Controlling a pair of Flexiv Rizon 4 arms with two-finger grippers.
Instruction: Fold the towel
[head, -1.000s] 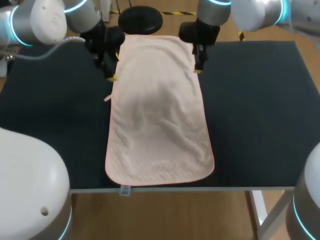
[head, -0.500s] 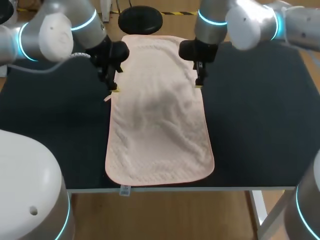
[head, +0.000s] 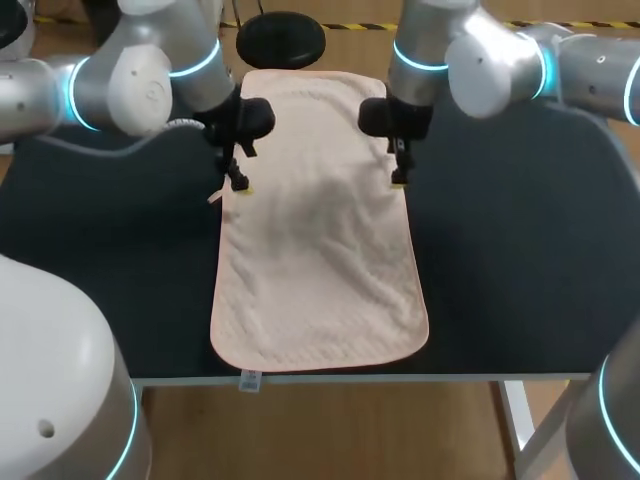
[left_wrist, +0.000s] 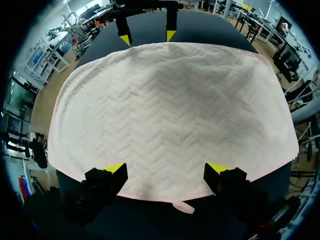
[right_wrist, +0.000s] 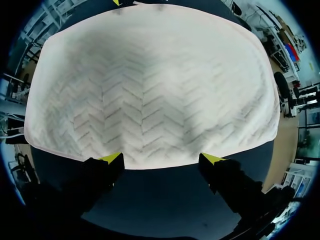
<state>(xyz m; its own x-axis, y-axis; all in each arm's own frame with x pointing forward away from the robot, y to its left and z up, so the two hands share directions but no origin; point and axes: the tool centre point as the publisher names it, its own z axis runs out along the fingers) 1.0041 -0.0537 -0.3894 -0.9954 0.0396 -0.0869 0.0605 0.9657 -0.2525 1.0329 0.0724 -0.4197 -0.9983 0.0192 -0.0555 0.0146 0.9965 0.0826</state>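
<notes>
Presently, pale pink towel (head: 320, 260) lies spread flat on the black table (head: 520, 250). It runs lengthwise down the middle, its far short end at the table's far edge and its near short end just inside the near edge. Chevron quilting shows on its surface, with mild ripples across the middle. A small loop tab (head: 213, 197) sticks out from the left long edge, and a white label (head: 250, 380) hangs at the table's near edge below the near-left corner. Left gripper (head: 241, 186) is down at the left long edge, toward the far end, just beyond the loop tab. Its jaws are released and spread wide. In the left wrist view the left gripper (left_wrist: 166, 170) has both yellow tips over the towel's border, with the hem running flat between them and the loop tab (left_wrist: 182, 207) just beneath. Right gripper (head: 399, 181) sits opposite at the right long edge, jaws likewise released. In its wrist view the right gripper (right_wrist: 161, 160) has its tips right at the hem, with bare table under the fingers. Neither gripper pinches cloth. Right gripper (left_wrist: 146, 37) also shows across the towel from the left wrist view.
</notes>
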